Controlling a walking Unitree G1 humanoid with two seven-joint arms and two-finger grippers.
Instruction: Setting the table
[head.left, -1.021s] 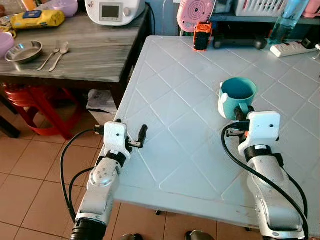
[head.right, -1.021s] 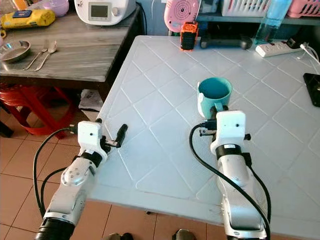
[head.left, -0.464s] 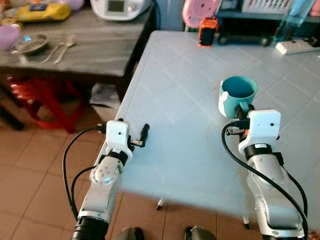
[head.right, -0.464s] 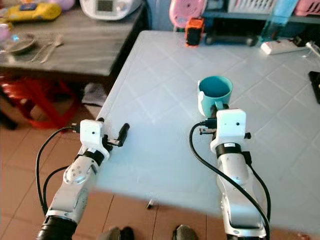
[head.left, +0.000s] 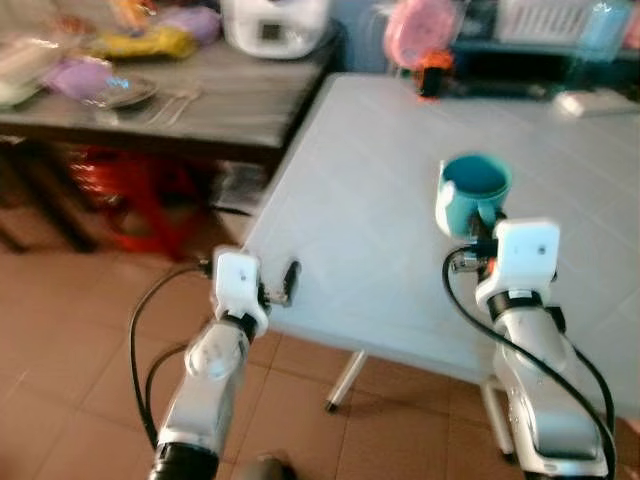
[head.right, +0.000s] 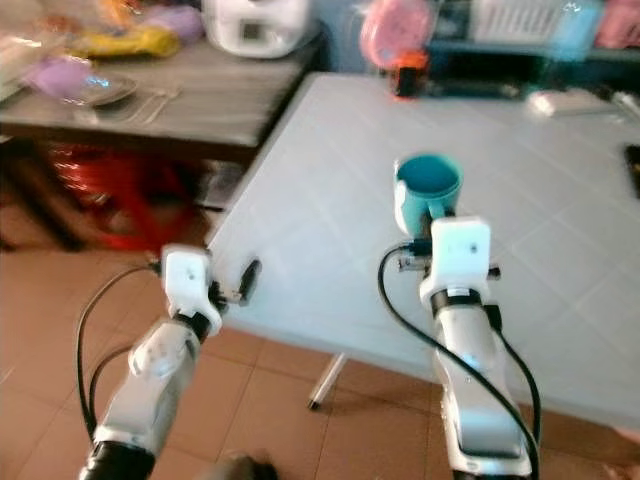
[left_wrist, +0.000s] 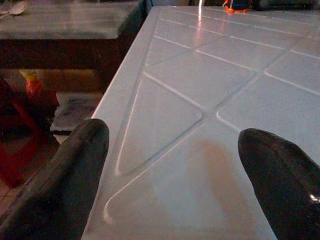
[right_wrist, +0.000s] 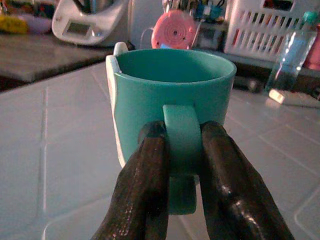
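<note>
A teal mug (head.left: 472, 193) stands over the white plastic table (head.left: 380, 200), and my right gripper (right_wrist: 182, 165) is shut on its handle (right_wrist: 181, 145), one black finger on each side. The mug's mouth faces up and nothing shows inside it. My left gripper (left_wrist: 172, 165) is open over the table's near left corner, its two black fingers (left_wrist: 65, 175) wide apart with nothing between them. In the head views the left gripper (head.left: 285, 285) reaches just over the table's edge.
A dark wooden side table (head.left: 180, 95) at the left carries a metal bowl (head.left: 125, 92), spoons (head.left: 175, 98), a yellow packet and a white appliance (head.left: 275, 25). Red stools (head.left: 130, 190) stand beneath it. At the white table's far end sit a pink fan (head.left: 420, 25), an orange device and a power strip.
The whole picture has shifted and blurred: the camera has drawn back, with more floor and the table's near edge showing. Both grippers keep their poses, the right still shut on the mug's handle.
</note>
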